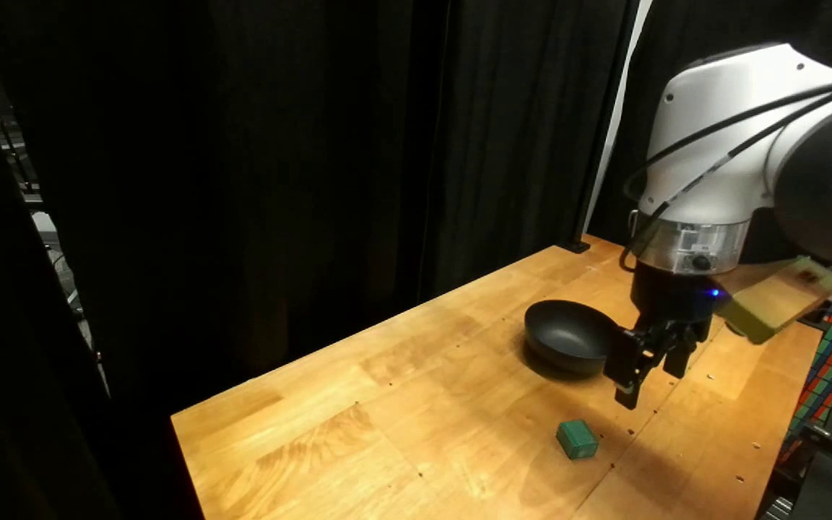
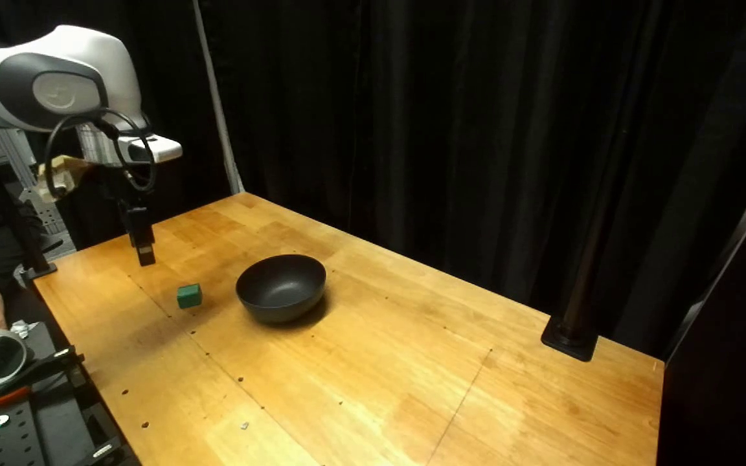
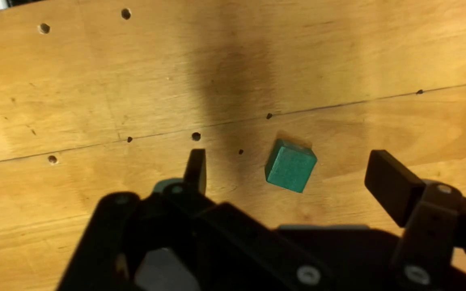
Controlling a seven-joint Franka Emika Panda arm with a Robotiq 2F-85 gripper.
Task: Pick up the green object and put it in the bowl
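Arm [image 1: 741, 152]: white rounded shell [image 1: 712, 137], dark grey joint cover [image 2: 13, 92], black cables [image 1: 806, 94], silver collar [image 1: 665, 245], blue light [image 1: 715, 292]. Gripper [image 3: 289, 173]: black, with silver screws [image 3: 308, 275].

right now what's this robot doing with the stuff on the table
The robot arm isn't holding anything at the moment. Its hand hangs above the wooden table with the jaws apart, and the wrist view shows the green block between them, lower down on the wood. The black bowl sits upright on the table, apart from the block, with nothing visible in it. The job is to put the block in the bowl, so the pick is not yet made.
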